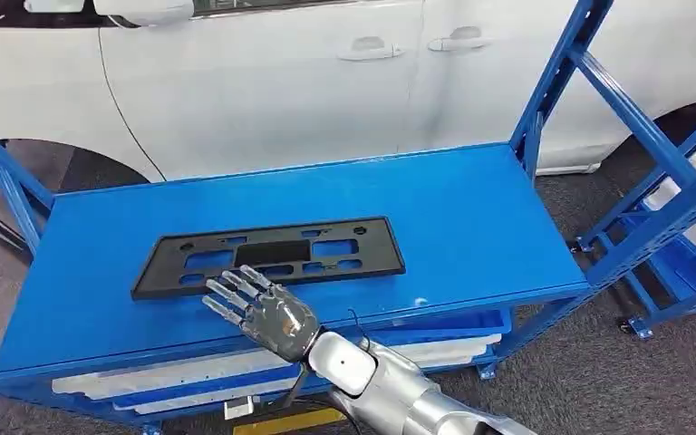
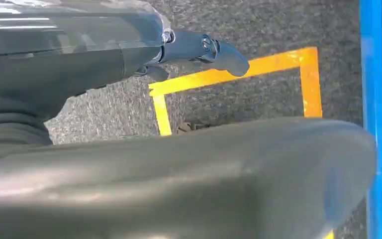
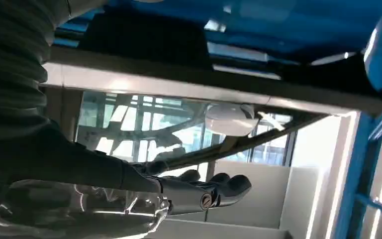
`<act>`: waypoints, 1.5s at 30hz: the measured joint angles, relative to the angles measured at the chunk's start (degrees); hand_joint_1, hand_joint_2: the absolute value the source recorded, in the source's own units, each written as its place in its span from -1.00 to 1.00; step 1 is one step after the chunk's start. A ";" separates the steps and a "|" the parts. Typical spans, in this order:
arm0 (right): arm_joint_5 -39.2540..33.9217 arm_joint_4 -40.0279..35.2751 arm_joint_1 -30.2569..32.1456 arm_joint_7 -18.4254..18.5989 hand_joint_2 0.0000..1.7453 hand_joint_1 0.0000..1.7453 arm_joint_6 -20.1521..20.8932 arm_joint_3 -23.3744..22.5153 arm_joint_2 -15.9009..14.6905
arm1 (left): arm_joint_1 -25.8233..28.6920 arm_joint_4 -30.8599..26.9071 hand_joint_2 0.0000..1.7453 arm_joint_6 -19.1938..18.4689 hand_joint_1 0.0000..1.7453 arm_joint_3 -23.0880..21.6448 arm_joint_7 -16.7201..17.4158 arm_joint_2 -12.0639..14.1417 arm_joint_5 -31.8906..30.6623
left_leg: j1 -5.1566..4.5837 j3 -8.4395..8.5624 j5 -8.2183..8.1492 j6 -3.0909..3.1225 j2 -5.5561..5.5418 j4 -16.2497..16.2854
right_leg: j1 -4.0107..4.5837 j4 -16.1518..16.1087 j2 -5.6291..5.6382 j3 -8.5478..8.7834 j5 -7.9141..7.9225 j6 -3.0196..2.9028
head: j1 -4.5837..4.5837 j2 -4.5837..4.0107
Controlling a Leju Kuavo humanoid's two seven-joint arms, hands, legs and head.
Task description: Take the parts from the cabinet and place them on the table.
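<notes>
Fingers (image 1: 236, 292) of the right hand (image 1: 267, 313) were spread and held nothing, tips at the near long edge of the black plate (image 1: 267, 256). Plate lay flat on the blue bench (image 1: 471, 217), long axis left-right, directly ahead of the fingers. Left hand (image 2: 199, 47) hung over the floor, seemingly empty.

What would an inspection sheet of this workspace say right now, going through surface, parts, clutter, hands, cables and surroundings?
Surface: blue shelf top, flat and mostly bare.
Job's things: one black plastic frame lies flat on the shelf top; pale parts sit on the lower shelf.
Clutter: nothing seen.
Hands: right hand over the frame's near edge, fingers spread, holding nothing; contact cannot be told. Left hand hangs over the floor, holding nothing.
Cables: a thin black wire at the right wrist.
Surroundings: white car behind the shelf, a second blue rack to the right, grey floor with yellow tape.
</notes>
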 joint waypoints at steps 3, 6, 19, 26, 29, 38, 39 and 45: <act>0.55 1.89 -0.55 1.09 1.00 -1.00 0.00 0.07 0.02 | -0.14 0.00 -1.00 0.00 -1.00 0.07 -0.17 -0.02 0.28 | 0.16 0.05 0.16 0.80 0.20 -0.22 | -0.35 7.78 -0.05 -3.50 -4.94 0.72 | 0.00 0.00; 0.74 3.79 -0.55 2.30 1.00 -1.00 -0.08 0.11 0.00 | -0.01 0.00 -1.00 0.00 -1.00 0.09 -0.24 0.02 0.31 | 0.05 -0.04 0.12 0.90 0.25 -0.12 | -0.60 19.23 -0.05 -9.19 -8.70 1.00 | 0.00 0.00; 0.55 8.33 -5.12 4.96 1.00 -1.00 -0.13 -1.05 1.97 | -0.25 0.00 -1.00 -0.07 -1.00 0.07 -0.37 0.17 0.35 | 0.07 -4.41 -6.16 -1.97 0.19 10.36 | -0.56 -0.57 -0.13 -0.30 0.92 -1.72 | -0.02 0.00; 0.72 11.89 -6.35 6.36 1.00 -1.00 -0.13 -1.55 2.93 | -0.39 0.00 -1.00 -0.09 -1.00 0.07 -0.37 0.44 0.48 | 0.16 -0.50 0.19 -1.64 0.23 1.33 | -0.39 0.01 0.05 -0.16 0.32 -1.21 | 0.00 0.00; 1.05 13.11 -6.72 7.41 1.00 -1.00 -0.13 -1.60 3.04 | -0.65 0.00 -1.00 -0.18 -1.00 0.07 -0.44 0.44 0.52 | -0.19 -0.16 -0.14 -0.88 0.03 0.44 | -0.08 0.19 0.07 -0.54 0.41 -0.60 | 0.00 0.00; 1.27 17.83 -7.70 10.08 1.00 -1.00 0.42 -2.10 2.97 | -0.64 0.00 -1.00 -0.28 -1.00 -0.07 -0.50 0.61 0.98 | -0.19 -0.17 0.17 1.07 0.21 0.07 | -0.58 18.45 -0.02 -9.14 -7.55 1.03 | 0.00 0.00; 1.25 18.09 -7.91 10.20 1.00 -1.00 0.61 -2.19 2.97 | -0.67 0.00 -1.00 -0.28 -1.00 -0.07 -0.50 0.61 1.03 | -0.25 -0.10 0.16 1.07 0.14 0.08 | -0.57 16.20 -0.02 -8.12 -5.71 0.84 | 0.00 0.00; 0.57 19.28 -9.30 11.12 1.00 -1.00 1.64 -3.21 2.91 | -0.62 0.00 -1.00 -0.52 -1.00 -0.20 -0.48 0.61 1.33 | -0.55 -0.06 0.02 -0.03 0.07 0.19 | 0.23 0.28 -0.06 -0.73 0.45 -0.69 | 0.00 0.00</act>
